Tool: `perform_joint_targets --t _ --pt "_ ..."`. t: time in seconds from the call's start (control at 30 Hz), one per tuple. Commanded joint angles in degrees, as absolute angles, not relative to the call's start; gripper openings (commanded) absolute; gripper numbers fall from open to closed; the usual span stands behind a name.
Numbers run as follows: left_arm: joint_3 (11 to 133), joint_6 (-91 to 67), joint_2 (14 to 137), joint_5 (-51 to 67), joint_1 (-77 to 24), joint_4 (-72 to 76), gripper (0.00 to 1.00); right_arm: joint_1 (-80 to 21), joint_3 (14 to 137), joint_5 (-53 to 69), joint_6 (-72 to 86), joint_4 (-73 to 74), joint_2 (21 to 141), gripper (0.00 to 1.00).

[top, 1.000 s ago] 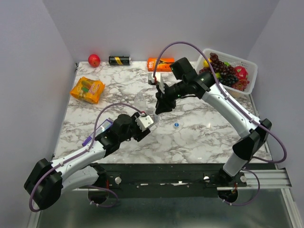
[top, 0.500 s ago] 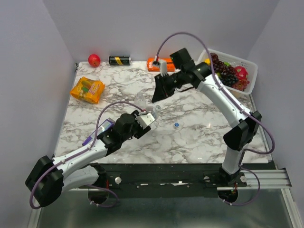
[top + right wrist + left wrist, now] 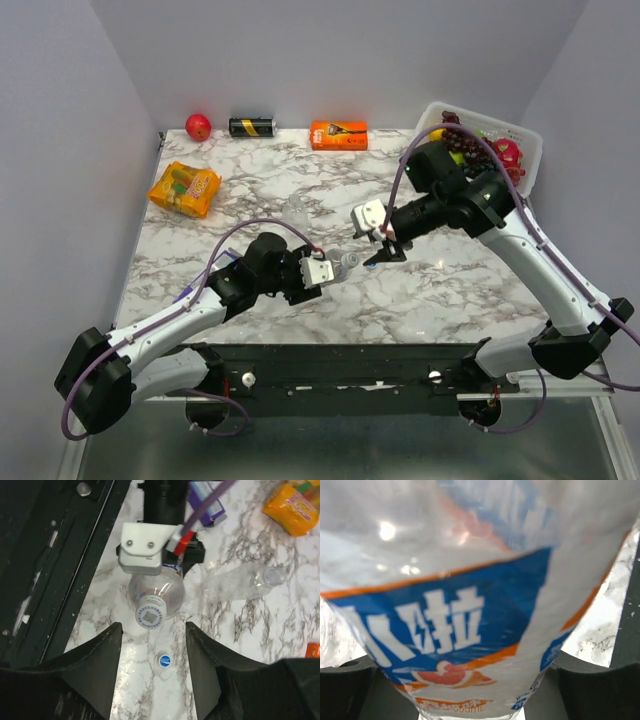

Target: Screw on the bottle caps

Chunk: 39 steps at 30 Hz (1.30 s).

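Note:
My left gripper is shut on a clear bottle with a blue, orange and white label, which fills the left wrist view. A whitish cap sits on that bottle's neck and faces my right gripper. The right gripper is open and hangs just beyond the cap with nothing between its fingers. A bluish cap lies on the marble under the gap. A second clear bottle lies on its side further back, its mouth bare.
An orange snack bag, a red apple, a black-and-yellow can and an orange box lie along the back and left. A white basket of fruit stands at the back right. A purple box lies beside the left arm.
The right gripper rose a little from behind the bottle top, came forward to the bottle's right side and opened. The left arm carried the bottle a little right and nearer.

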<state>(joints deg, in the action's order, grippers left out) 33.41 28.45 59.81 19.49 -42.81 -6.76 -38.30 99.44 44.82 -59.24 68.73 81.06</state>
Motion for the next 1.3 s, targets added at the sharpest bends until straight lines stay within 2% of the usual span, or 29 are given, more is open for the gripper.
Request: perform_joint_targets --t 0.0,0.27,0.5,0.6,0.77,0.83,0.9,1.27 --pt "36.47 34.01 60.12 26.28 -42.45 -11.34 0.0 -42.96 92.3 39.03 -75.57 69.0 79.46 0.62" --pt "37.7 33.84 60.56 26.46 -42.45 -10.37 0.0 -45.7 90.0 36.3 -78.84 66.54 80.07 0.6" --pt "38.23 33.31 60.91 26.37 -42.45 -10.11 0.0 -45.79 89.13 37.7 -76.73 63.55 79.98 0.53" --pt "38.23 32.44 61.17 26.45 -42.36 -9.49 0.0 -45.97 88.68 38.49 -75.94 62.75 79.8 0.46" --pt "38.58 31.03 61.61 26.72 -42.27 -9.05 0.0 -45.97 88.33 40.86 -75.59 62.05 78.93 0.45" --pt "38.5 30.59 61.79 26.72 -42.19 -8.88 0.0 -45.97 88.68 41.83 -74.19 61.52 78.66 0.37" --pt "38.5 30.5 61.87 26.63 -42.19 -8.44 0.0 -46.05 89.29 42.62 -73.39 62.22 79.19 0.34" --pt "38.94 27.95 62.58 26.28 -42.19 -6.59 0.0 -45.97 89.39 44.21 -69.52 61.79 79.46 0.47"
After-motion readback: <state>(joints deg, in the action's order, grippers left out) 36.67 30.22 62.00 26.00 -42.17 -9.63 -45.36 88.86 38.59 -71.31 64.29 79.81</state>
